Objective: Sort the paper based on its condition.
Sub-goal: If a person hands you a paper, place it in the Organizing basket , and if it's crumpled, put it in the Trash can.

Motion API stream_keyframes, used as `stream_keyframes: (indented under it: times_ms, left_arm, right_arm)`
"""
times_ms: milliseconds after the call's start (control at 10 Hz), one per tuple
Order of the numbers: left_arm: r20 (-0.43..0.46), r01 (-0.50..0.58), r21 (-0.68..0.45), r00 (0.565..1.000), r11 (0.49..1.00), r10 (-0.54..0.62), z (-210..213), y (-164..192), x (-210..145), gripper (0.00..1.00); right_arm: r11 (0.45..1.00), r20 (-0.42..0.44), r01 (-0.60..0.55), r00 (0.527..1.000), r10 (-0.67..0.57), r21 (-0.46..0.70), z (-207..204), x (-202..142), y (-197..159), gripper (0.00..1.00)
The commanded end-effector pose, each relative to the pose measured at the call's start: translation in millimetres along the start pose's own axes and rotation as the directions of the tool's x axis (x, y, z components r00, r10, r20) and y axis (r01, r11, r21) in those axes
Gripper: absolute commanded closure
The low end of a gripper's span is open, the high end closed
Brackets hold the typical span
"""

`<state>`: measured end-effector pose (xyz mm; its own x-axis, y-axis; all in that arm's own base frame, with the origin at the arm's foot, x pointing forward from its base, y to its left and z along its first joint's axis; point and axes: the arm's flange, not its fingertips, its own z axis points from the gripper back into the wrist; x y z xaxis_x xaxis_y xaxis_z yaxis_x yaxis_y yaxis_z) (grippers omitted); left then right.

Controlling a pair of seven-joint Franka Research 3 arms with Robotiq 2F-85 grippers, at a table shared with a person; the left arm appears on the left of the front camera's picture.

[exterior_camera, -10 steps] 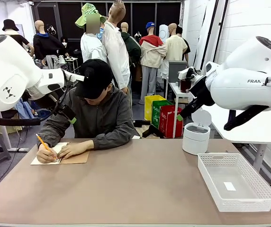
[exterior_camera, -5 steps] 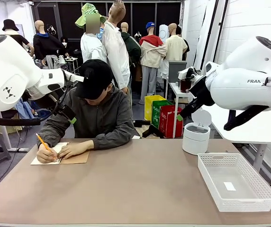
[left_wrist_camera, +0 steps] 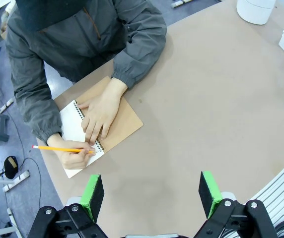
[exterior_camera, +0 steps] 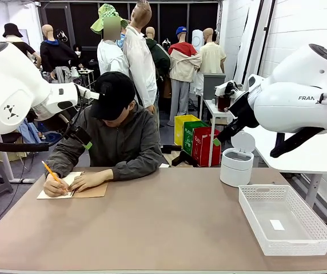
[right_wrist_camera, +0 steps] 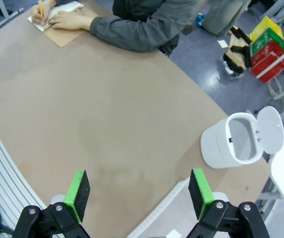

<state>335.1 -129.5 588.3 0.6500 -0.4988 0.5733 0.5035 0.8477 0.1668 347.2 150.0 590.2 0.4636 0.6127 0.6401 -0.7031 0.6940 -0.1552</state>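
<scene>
The paper [left_wrist_camera: 72, 126] is a white page lying open in a spiral notebook with a brown cover [left_wrist_camera: 124, 119], at the table's far left [exterior_camera: 72, 178]. A person presses one hand [left_wrist_camera: 100, 111] on it and writes with an orange pencil [left_wrist_camera: 57, 148]. My left gripper [left_wrist_camera: 152, 191] hangs open high above the table, nearer than the notebook, its green pads wide apart and nothing between them. My right gripper [right_wrist_camera: 139, 191] is open too, high over the table's right half, far from the notebook [right_wrist_camera: 57, 20].
A white bin [exterior_camera: 236, 165] with its lid flipped up stands at the far right [right_wrist_camera: 231, 141]. A white slotted basket [exterior_camera: 295, 246] sits at the near right with a small white label [exterior_camera: 276, 225] inside. The brown tabletop [exterior_camera: 169, 222] between is bare.
</scene>
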Motion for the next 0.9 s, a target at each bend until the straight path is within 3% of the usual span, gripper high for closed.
stream_keyframes:
  times_ms: [0, 800]
  left_arm:
    - [-0.002, 0.0, 0.0, 1.0, 1.0, 0.0, 0.8, 0.5, 1.7, 0.0]
    - [-0.002, 0.0, 0.0, 1.0, 1.0, 0.0, 0.8, 0.5, 1.7, 0.0]
  right_arm:
    - [1.0, 0.0, 0.0, 1.0, 0.0, 0.002, 0.0, -0.1, -0.2, 0.0]
    - [1.0, 0.0, 0.0, 1.0, 0.0, 0.002, 0.0, -0.1, -0.2, 0.0]
